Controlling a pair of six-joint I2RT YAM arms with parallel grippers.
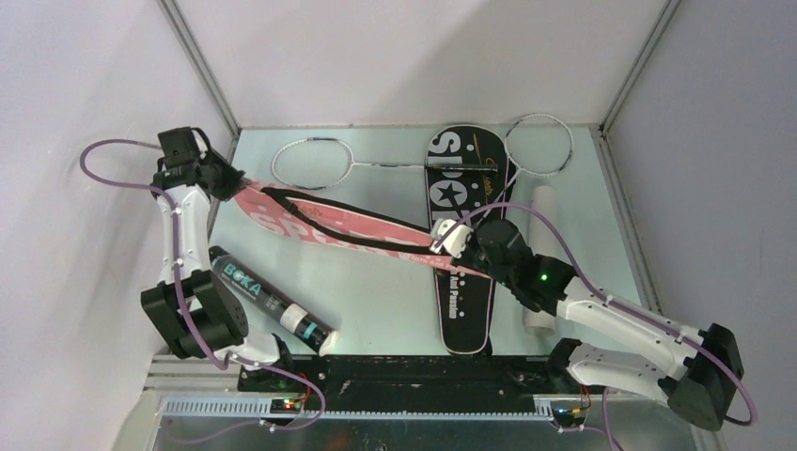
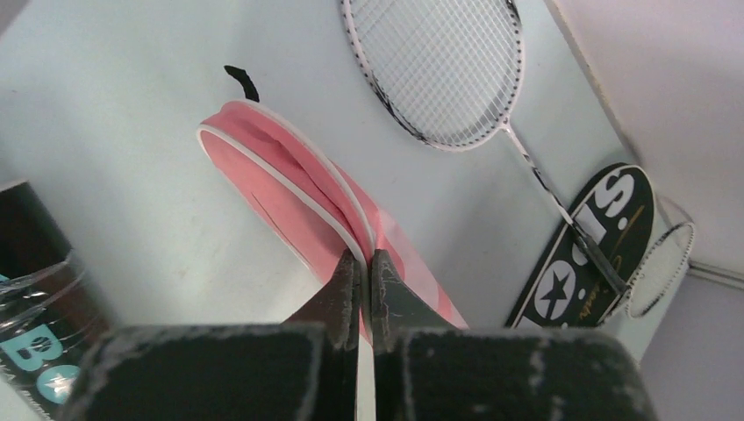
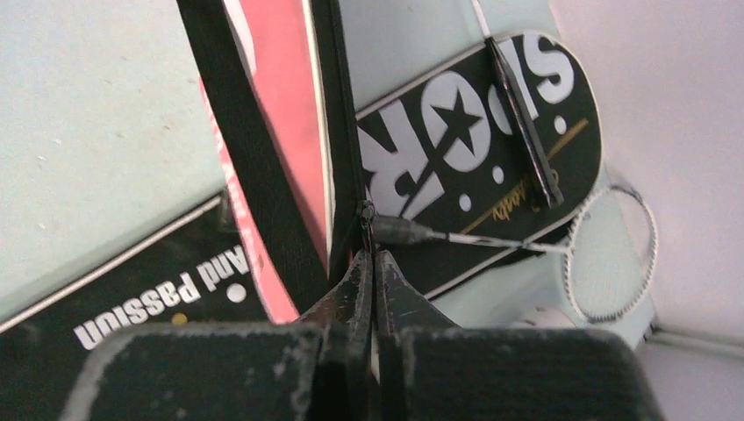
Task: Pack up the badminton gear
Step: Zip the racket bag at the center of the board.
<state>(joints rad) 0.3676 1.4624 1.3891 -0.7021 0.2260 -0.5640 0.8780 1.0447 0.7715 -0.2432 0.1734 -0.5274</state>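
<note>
Desk (image 1: 376, 301), mid-span: left gripper (image 2: 364, 263) clamps pink cover (image 1: 329, 227) at its head, right gripper (image 3: 373, 259) pinches its zip (image 3: 367, 213), apparently tensioning for zipping.

pink cover (image 2: 285, 180): white lettering (black trim) | black cover (image 1: 458, 171): white star lettering

Left hand (image 2: 367, 260) and right hand (image 3: 372, 260), both pinched shut, grip opposite ends of the pink racket-shaped fabric cover (image 1: 289, 224).
</note>
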